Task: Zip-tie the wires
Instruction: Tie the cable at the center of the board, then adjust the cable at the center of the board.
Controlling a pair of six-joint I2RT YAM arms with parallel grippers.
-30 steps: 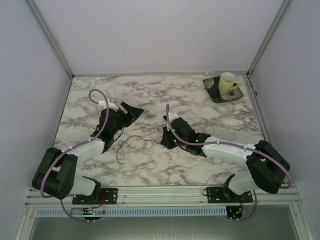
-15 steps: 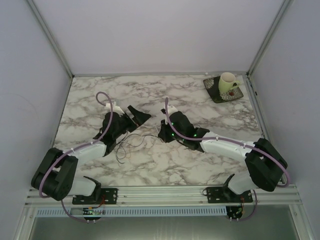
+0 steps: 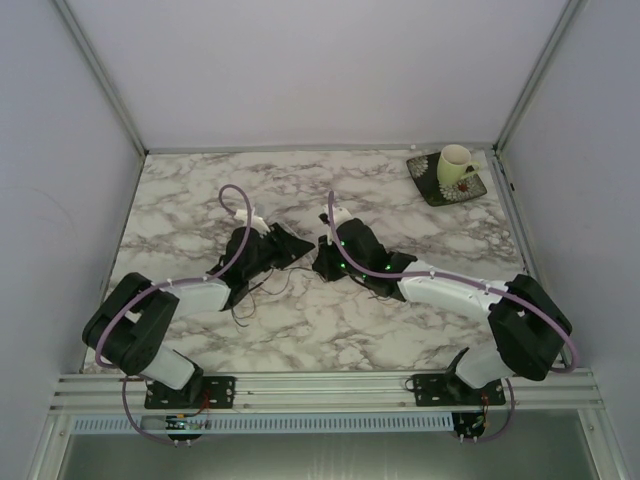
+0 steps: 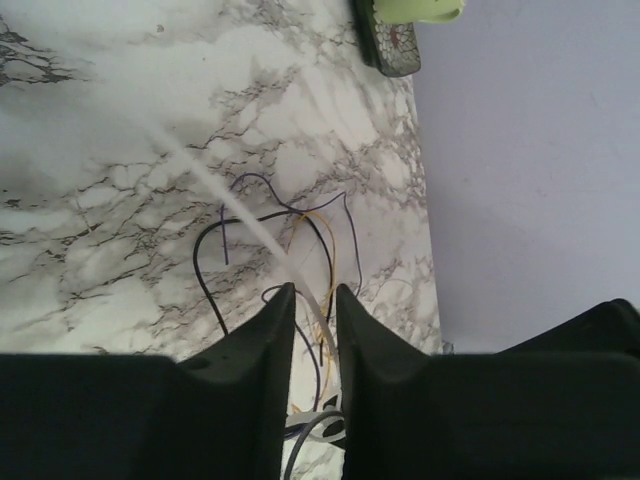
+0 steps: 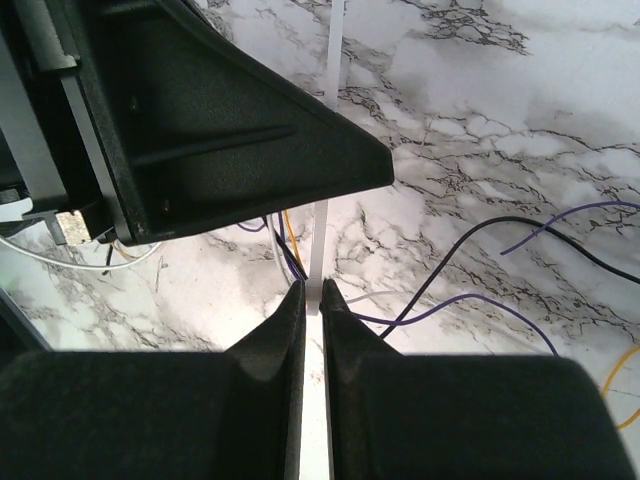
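The wires [image 4: 300,235] are thin black, purple and yellow strands, lying in loose loops on the marble; in the top view they [image 3: 256,292] curl just in front of the two grippers. A white zip tie strap [image 5: 321,215] runs up from my right gripper [image 5: 312,292], which is shut on it, with wires [image 5: 470,270] crossing beside it. In the left wrist view the same strap [image 4: 250,215] passes between the jaws of my left gripper [image 4: 315,292]. Those jaws stand narrowly apart, with a gap showing beside the strap. Both grippers, left [image 3: 297,245] and right [image 3: 322,262], nearly meet at mid-table.
A pale green mug [image 3: 456,163] stands on a dark patterned plate [image 3: 440,190] at the far right corner. The enclosure's walls close in the table on three sides. My left gripper's black body [image 5: 190,120] fills the upper left of the right wrist view.
My left arm has swung right toward the right gripper, and its jaws have narrowed around the strap. The right gripper has shifted slightly up and left, still shut on the zip tie.
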